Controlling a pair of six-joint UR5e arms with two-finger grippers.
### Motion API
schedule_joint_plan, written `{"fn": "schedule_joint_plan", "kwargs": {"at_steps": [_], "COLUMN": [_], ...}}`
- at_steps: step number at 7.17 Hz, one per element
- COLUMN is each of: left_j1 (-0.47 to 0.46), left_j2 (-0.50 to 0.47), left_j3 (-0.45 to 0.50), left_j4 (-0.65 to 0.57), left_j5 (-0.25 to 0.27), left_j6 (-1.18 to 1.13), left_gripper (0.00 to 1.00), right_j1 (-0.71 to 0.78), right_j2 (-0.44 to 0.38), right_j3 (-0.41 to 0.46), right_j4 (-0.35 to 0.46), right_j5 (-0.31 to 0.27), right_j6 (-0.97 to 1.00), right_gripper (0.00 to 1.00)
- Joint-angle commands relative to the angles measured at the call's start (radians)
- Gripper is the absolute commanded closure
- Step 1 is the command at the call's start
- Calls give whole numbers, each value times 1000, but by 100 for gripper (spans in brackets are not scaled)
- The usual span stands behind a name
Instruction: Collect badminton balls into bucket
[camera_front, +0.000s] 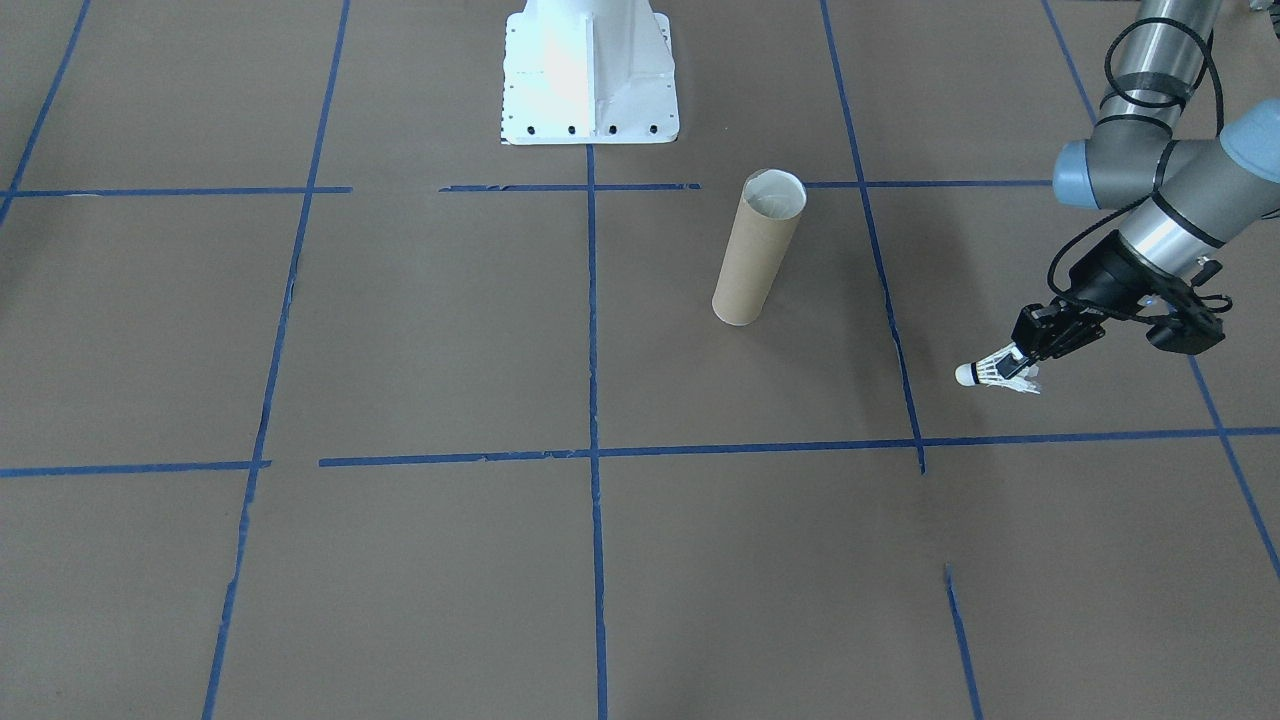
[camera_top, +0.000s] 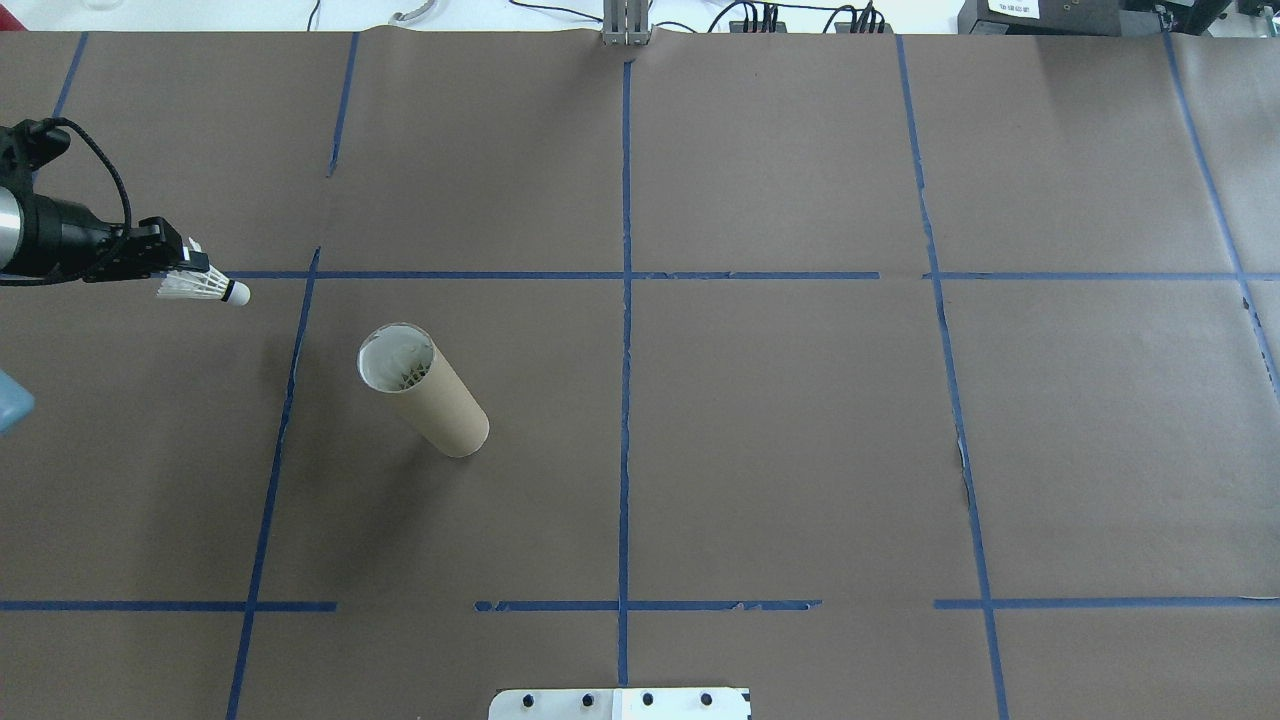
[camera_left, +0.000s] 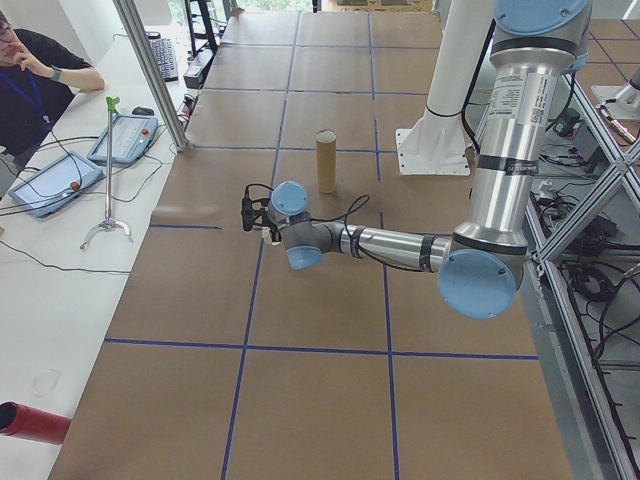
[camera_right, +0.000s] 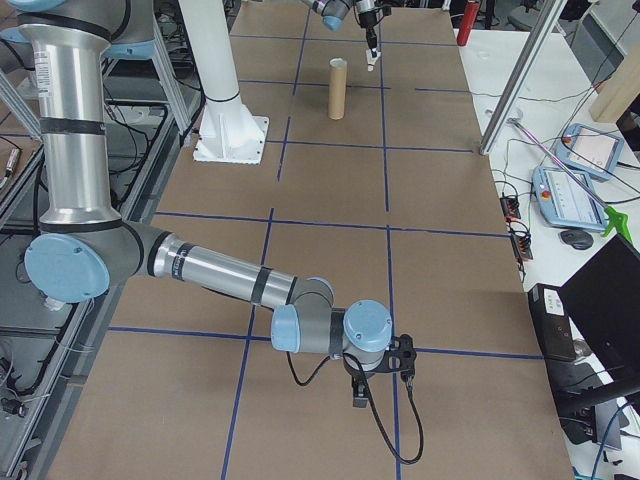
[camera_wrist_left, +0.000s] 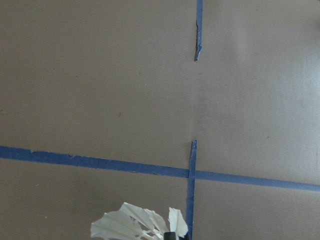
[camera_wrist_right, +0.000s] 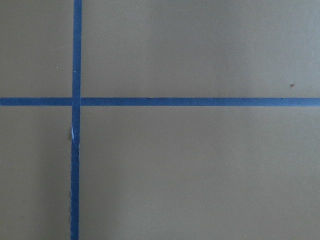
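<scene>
The bucket (camera_front: 758, 250) (camera_top: 425, 395) is a brown cardboard tube standing upright on the brown table, its white-lined mouth open at the top. White feathers seem to show inside that mouth in the overhead view. My left gripper (camera_front: 1022, 358) (camera_top: 190, 270) is shut on the feather skirt of a white badminton ball (camera_front: 990, 372) (camera_top: 205, 288). The ball lies level, cork tip toward the bucket, some way off to its side. Its feathers (camera_wrist_left: 135, 225) show at the bottom of the left wrist view. My right gripper (camera_right: 362, 385) hangs low over the table far from both; I cannot tell its state.
The white robot base (camera_front: 590, 70) stands behind the bucket. Blue tape lines (camera_top: 625, 300) grid the table. A person (camera_left: 30, 80) sits at a side table with tablets (camera_left: 50, 180). A red cylinder (camera_left: 30, 420) lies on that side table.
</scene>
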Motion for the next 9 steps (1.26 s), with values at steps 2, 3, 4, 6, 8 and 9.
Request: {"fn": "schedule_joint_plan", "kwargs": {"at_steps": [2,3,4,6,8,9], "left_j1": [26,60,64,77,129,148], "left_j2": [-11,-13,-43,-240,-387,-493], "left_j3": [-315,-429,-529,-660,-709,-723], "left_j4": [489,652,844,1305,1599,1755], "left_j5": [151,193,242,305,307,307], "left_j6": [11,18,82,139,140,138], "left_gripper": [100,100,100,100,100,100], "right_j1": [0,0,0,0,0,0], "right_j2": [0,0,0,0,0,0], "right_j3": [0,0,0,0,0,0], "right_j4": [0,0,0,0,0,0], "right_j5": [0,0,0,0,0,0], "right_j6": [0,2,2,0,2,0], "right_gripper": [0,0,0,0,0,0]}}
